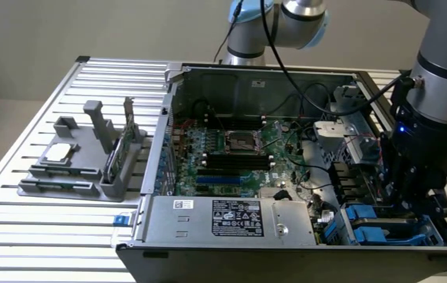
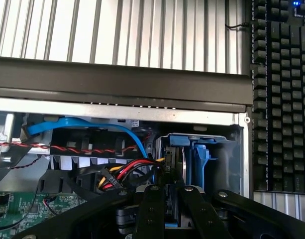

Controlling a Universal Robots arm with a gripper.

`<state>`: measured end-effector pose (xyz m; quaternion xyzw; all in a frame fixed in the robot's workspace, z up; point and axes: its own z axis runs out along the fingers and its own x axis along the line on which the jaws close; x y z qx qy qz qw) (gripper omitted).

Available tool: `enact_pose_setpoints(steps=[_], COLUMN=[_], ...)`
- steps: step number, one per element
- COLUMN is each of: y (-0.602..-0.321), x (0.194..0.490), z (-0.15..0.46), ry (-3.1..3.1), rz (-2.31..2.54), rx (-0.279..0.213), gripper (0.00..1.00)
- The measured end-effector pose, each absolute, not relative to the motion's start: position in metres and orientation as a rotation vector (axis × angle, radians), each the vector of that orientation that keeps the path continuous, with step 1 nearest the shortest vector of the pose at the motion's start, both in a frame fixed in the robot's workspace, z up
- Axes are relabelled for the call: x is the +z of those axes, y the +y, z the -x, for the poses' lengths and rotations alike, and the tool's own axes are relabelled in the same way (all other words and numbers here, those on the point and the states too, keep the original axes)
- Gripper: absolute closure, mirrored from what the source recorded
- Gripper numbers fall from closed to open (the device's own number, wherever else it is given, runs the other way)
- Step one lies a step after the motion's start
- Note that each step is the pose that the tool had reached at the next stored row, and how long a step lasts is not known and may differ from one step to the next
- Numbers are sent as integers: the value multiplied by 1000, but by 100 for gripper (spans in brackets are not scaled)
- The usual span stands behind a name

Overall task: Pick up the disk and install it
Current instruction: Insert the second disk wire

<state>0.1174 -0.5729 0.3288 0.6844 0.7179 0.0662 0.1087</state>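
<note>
The slatted metal bench (image 1: 42, 236) is being occupied by an open computer case (image 1: 207, 73), laid on its side with the interior exposed. The robot arm (image 1: 444, 118) is being reached down into the case's corner at the exterior view's lower right. Inside the case, a green motherboard (image 1: 232, 159) is being shown in the middle, with a grey power supply (image 1: 232, 218) being seated along the near edge, its label facing up. A grey parts holder (image 1: 82, 162) is being kept on the bench at the exterior view's left, right beside the case; a thin green circuit card (image 1: 117, 156) is being held upright in it and a small square silver chip (image 1: 58, 153) is being rested flat on it.

In the wrist view a black keyboard (image 2: 284, 94) is being seen beside the case. A blue cable (image 2: 87, 124) and a red-yellow-black wire bundle (image 2: 125, 174) are being run next to the drive bay.

The claw (image 2: 167, 206) is being positioned at the blue drive bay. The disk (image 2: 173, 159) is being seen on edge in its blue carrier (image 2: 199, 162), standing inside the bay, just beyond the fingers (image 2: 150, 214). The fingers are being drawn close together around the disk's near edge; a firm grip cannot be told.
</note>
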Motion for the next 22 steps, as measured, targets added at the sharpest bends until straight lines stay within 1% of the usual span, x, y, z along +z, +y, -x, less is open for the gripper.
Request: enact_pose_setpoints(steps=[22], y=[-574], x=[325], z=[-118], ry=[2112], rz=[-2013], rx=[195], gripper=[83])
